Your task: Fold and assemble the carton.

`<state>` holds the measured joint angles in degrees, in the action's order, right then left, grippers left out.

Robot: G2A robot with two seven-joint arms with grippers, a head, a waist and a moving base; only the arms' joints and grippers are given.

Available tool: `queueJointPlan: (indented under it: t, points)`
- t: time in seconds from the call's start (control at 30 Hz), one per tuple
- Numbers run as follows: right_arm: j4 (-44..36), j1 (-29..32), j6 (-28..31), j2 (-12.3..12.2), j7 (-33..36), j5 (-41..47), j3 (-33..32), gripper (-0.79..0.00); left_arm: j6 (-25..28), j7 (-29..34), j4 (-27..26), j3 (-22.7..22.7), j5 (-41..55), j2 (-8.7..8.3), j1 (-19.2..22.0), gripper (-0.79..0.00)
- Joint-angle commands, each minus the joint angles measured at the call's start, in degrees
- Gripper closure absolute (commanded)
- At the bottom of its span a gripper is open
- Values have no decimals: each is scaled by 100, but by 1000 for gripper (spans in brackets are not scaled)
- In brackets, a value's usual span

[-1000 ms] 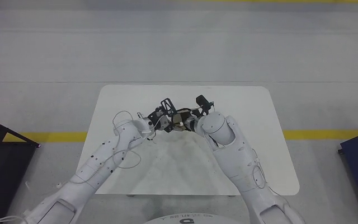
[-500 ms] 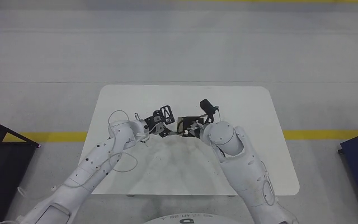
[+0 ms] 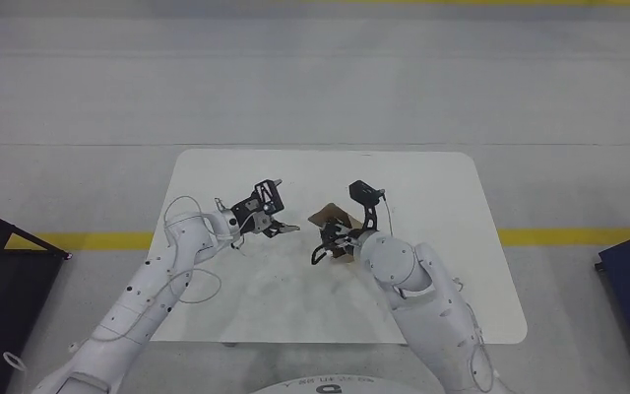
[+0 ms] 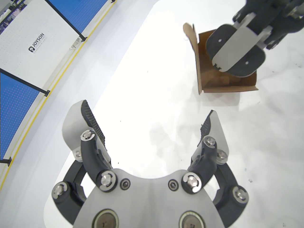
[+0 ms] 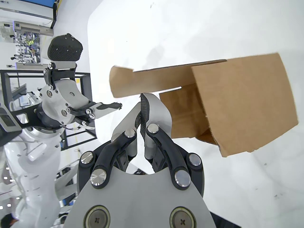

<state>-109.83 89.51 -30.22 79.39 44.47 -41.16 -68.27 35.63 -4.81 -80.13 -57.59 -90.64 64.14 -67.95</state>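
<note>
Carton [image 3: 331, 216] on the table [image 3: 443, 197], my right gripper [image 5: 143, 97] clenched just beside it, my left gripper [image 4: 148, 111] released nearby.

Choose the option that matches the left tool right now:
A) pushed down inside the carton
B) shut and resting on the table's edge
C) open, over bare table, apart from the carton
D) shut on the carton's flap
C: the left tool stands open with nothing between its fingers, over the white table, with a clear gap to the carton.
</note>
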Motion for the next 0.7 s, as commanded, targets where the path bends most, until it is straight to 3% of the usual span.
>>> queueJointPlan:
  t: [0.0, 0.27, 0.5, 0.67]
  points:
    - [-106, 67, 102, -29, -62, -192, -22, 0, -46, 41, -77, -123, 93, -23, -72, -785]
    - [-619, 394, -179, -98, -183, -755, -61, 0, -134, 182, -226, -256, 345, -27, -106, -785]
    - [-1158, 1566, 1545, -276, -568, -320, -886, 0, -192, 419, -318, -292, 537, -9, -62, -785]
    - [-1059, 2389, 2648, -370, -1078, 172, -1585, 0, -138, 969, -335, 7, 743, 87, 174, -785]
